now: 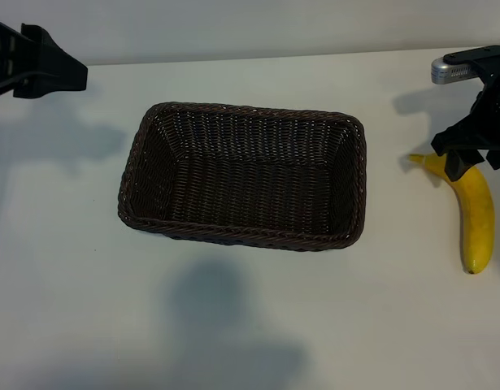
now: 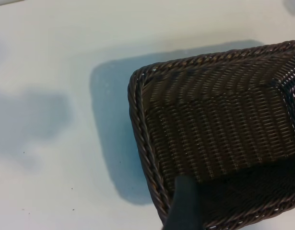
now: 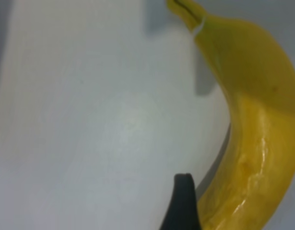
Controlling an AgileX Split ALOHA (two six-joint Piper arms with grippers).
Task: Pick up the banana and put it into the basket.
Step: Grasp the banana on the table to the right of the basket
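Step in hand: approach to grasp. The curved bright yellow banana (image 1: 472, 213) lies on the white worktop (image 1: 71, 284), right of the dark brown woven wicker basket (image 1: 243, 175). The right gripper (image 1: 471, 157) hovers over its stem end, jaws released. Next: descend, straddle, clench. The left gripper (image 1: 38, 65) sits parked, jaws released.

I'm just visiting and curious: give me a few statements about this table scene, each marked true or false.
1. The banana lies inside the basket. False: it lies on the table, right of the basket.
2. The basket holds nothing. True.
3. The right gripper is above the banana's stem end, fingers open. True.
4. The left gripper holds the banana. False: it is at the far left, away from it.
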